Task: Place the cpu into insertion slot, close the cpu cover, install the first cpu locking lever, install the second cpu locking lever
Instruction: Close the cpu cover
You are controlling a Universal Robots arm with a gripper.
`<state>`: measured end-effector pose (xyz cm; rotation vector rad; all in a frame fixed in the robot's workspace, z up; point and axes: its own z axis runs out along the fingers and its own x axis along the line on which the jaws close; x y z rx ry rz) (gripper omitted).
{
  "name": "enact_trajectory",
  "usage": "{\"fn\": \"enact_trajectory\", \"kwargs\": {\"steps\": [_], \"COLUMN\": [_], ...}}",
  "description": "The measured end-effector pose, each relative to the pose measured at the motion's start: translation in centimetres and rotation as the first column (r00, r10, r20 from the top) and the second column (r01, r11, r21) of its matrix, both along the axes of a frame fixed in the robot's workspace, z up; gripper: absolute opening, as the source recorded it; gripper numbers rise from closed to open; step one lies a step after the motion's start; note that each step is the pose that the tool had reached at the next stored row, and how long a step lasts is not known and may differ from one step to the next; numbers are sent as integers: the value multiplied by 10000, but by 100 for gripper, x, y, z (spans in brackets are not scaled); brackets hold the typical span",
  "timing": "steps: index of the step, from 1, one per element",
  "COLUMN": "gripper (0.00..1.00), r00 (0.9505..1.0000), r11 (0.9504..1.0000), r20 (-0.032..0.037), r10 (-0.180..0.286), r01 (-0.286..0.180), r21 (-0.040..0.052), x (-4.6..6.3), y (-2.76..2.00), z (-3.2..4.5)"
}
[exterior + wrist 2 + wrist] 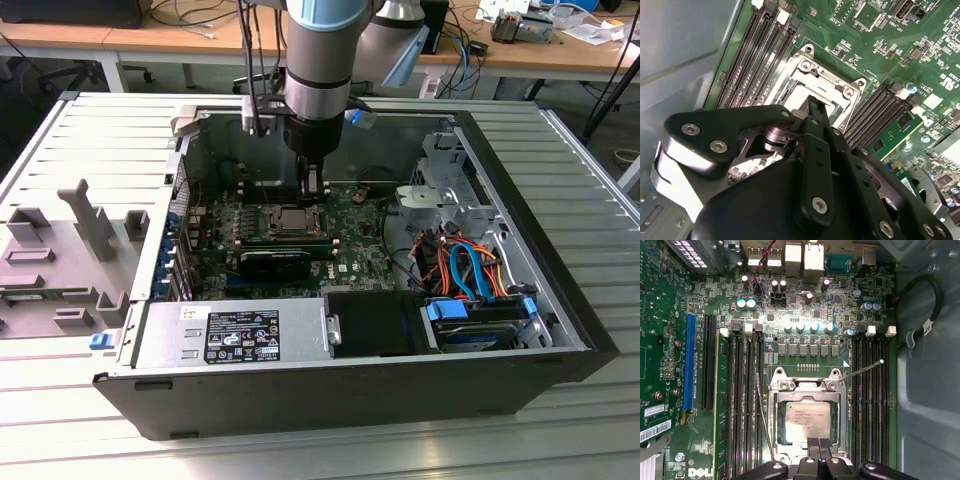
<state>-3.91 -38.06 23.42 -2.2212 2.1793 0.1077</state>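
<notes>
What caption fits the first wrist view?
Pincer at the edge of the cpu, which sits in the insertion slot framed by the cpu cover, lever rods angled out either side.

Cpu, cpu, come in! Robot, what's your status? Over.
Gripper jaws shut, tip at insertion slot edge. Cpu seated, cpu cover down around it. Both locking levers swung out, unlatched. Nothing in the way.

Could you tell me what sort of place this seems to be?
Likely a robotics lab: an opened computer case on a slatted metal table, cable-strewn desks behind.
</notes>
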Motion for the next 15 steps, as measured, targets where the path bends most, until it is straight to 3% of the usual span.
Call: {"fn": "enact_trajectory", "kwargs": {"steps": [15], "gripper": [11], "r00": [10000], "r11": [10000], "r20": [1], "r10": [-1], "r01": [1], "r21": [2], "x": [-33], "y": [0], "z": [-27]}}
